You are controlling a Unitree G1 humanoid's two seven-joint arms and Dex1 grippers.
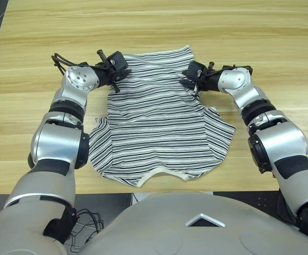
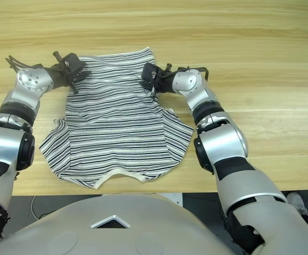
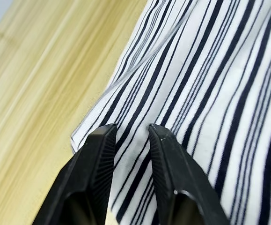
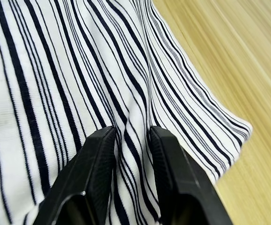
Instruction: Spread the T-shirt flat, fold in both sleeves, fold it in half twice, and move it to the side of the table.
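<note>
T-shirt (image 1: 159, 122), thin limp knit, lies mostly flat by the tabletop (image 1: 260, 32) near edge, the left gripper (image 3: 131, 133) and right gripper (image 4: 131, 131) each part open at its far side edges; judged light, stretchy and bunch-prone, best held at the hem corners.

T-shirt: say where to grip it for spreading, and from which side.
Take the T-shirt by its two far hem corners, each from above on its outer side. It lies flat, collar toward the robot, so those corners are free edges on the table; the left gripper and right gripper sit there.
</note>
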